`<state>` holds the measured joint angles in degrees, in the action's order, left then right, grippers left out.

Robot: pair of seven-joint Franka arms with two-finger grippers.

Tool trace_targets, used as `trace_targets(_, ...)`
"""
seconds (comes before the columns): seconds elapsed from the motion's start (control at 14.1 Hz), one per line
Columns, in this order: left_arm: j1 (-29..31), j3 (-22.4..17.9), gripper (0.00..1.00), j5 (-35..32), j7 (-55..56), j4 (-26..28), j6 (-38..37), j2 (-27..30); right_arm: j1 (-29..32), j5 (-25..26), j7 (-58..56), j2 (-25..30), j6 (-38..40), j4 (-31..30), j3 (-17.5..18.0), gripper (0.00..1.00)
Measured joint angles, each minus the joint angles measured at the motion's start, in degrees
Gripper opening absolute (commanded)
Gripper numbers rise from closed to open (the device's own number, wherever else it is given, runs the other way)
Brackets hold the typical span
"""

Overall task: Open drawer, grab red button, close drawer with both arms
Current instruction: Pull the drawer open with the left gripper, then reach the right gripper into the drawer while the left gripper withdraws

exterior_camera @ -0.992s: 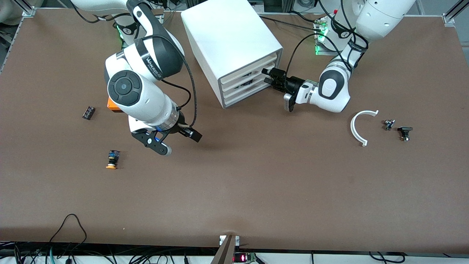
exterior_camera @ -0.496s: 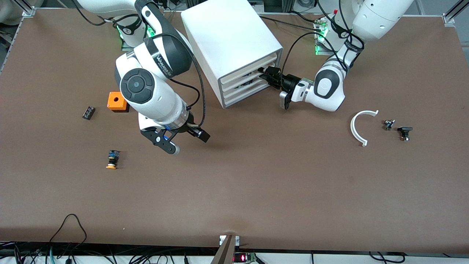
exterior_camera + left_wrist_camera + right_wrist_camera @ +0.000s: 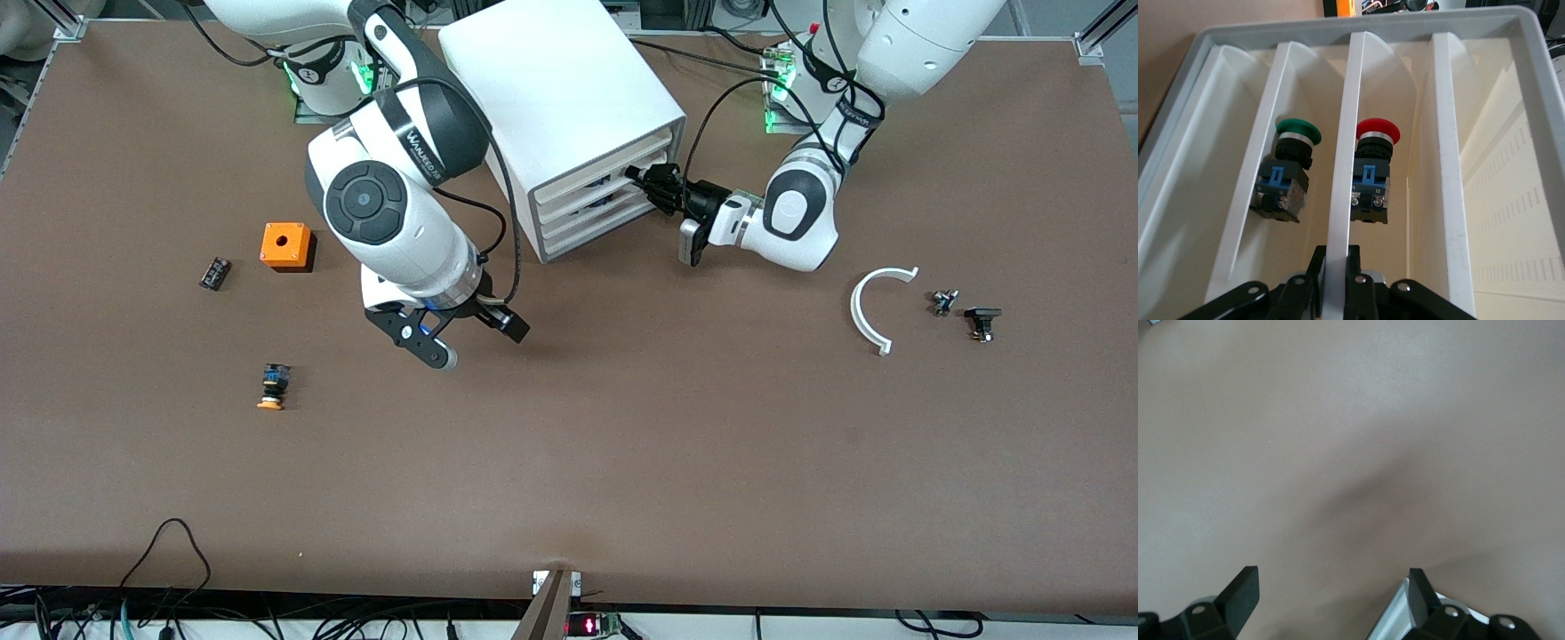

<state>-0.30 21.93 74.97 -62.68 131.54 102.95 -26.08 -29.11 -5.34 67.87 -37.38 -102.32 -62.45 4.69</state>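
The white cabinet [image 3: 551, 98] stands at the robots' side of the table with its four drawers facing the left arm. My left gripper [image 3: 642, 176] is at the cabinet front, shut on the thin pale front lip of an upper drawer [image 3: 1345, 167]; the gripper [image 3: 1337, 273] pinches that lip from both sides. In the left wrist view, the red-capped button [image 3: 1377, 133] lies inside, in the slot beside the gripped lip. A green-capped button [image 3: 1298, 133] lies in the neighbouring slot. My right gripper [image 3: 480, 342] is open and empty over bare table, nearer the camera than the cabinet; the right wrist view [image 3: 1331, 587] shows only table beneath it.
An orange box with a hole [image 3: 285, 245], a small black part [image 3: 214, 272] and an orange-yellow-capped button [image 3: 272, 387] lie toward the right arm's end. A white curved piece [image 3: 867, 307] and two small dark parts [image 3: 944, 302] [image 3: 981, 322] lie toward the left arm's end.
My left gripper has closed on the drawer lip. My right arm has swung toward the cabinet, uncovering the orange box.
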Motion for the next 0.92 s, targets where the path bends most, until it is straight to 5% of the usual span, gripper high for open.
trace_targets(0.92, 10.40, -0.61, 0.00, -14.67, 2.59, -15.25, -0.64, -6.98, -5.67, 0.00, 14.66, -3.65, -10.53, 1.80, -0.07, 0.99)
